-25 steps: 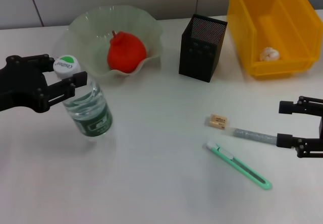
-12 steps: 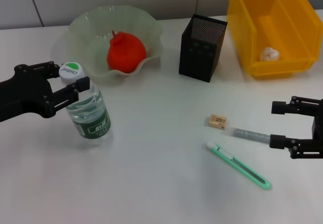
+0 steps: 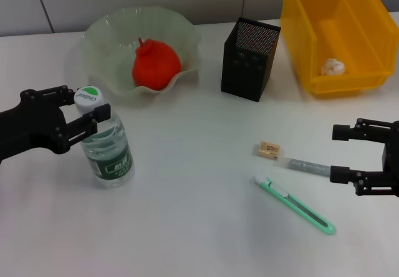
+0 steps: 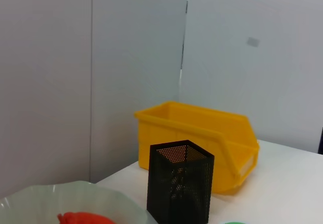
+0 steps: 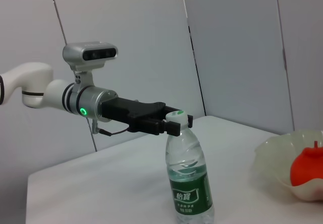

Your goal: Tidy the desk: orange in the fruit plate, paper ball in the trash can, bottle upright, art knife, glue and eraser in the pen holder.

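Note:
The water bottle (image 3: 107, 149) with a green-and-white cap stands upright at the left of the white table (image 3: 187, 227). My left gripper (image 3: 86, 106) is shut on its neck, which also shows in the right wrist view (image 5: 170, 123) on the bottle (image 5: 190, 183). The orange (image 3: 156, 65) lies in the pale green fruit plate (image 3: 181, 27). The paper ball (image 3: 332, 67) lies in the yellow bin (image 3: 349, 83). The eraser (image 3: 269, 150), clear glue stick (image 3: 305, 165) and green art knife (image 3: 293, 205) lie on the table. My right gripper (image 3: 337, 153) is open at the glue stick's right end.
The black mesh pen holder (image 3: 249, 58) stands between the plate and the bin; it also shows in the left wrist view (image 4: 179, 188) in front of the bin (image 4: 202, 133). A grey wall runs behind the table.
The left gripper has brought the bottle from tilted to upright and shifted it slightly left. The right gripper has moved left, closer to the glue stick.

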### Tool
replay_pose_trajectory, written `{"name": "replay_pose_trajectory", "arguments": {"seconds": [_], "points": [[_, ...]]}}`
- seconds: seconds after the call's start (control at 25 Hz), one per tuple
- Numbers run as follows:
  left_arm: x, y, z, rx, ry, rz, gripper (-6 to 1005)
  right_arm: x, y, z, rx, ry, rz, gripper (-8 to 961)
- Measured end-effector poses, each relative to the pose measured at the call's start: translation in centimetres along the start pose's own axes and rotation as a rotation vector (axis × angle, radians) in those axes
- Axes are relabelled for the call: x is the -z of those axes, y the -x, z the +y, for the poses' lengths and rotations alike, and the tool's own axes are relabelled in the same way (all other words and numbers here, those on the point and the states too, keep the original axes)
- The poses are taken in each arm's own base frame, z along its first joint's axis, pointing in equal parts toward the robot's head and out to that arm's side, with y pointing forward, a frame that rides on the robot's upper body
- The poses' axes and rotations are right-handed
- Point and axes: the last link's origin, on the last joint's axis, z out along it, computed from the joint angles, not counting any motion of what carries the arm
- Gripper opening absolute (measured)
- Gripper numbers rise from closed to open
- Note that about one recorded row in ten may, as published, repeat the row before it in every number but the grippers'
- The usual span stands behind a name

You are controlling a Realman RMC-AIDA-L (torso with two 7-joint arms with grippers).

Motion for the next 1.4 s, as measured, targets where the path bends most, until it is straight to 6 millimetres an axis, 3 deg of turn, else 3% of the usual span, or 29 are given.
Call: {"name": "replay_pose_trajectory", "arguments": {"seconds": [0.64,0.8,1.08,1.28,1.4], "points": [[0.7,0.6,0.0,0.024,-0.013,0.019,506,-0.3,0.2,-0.2,0.006,0.003,0.002,704],[1.4,0.0,0.1,0.02,-0.001,0.052,698,-0.3,0.2,-0.2,0.007,0.003,0.003,702],[4.8,0.4,-0.1,0.043,-0.011,0.112,783,-0.1,0.3,-0.2,0.005,-0.001,0.0,699],[7.8,2.3,1.0,0.054,0.071,0.098,780,0.0,0.7,-0.6,-0.007,-0.008,0.015,696],[8.6,3.9,1.6,0.082,0.118,0.051,777,0.2,1.2,-0.8,-0.016,-0.019,0.033,695]]}}
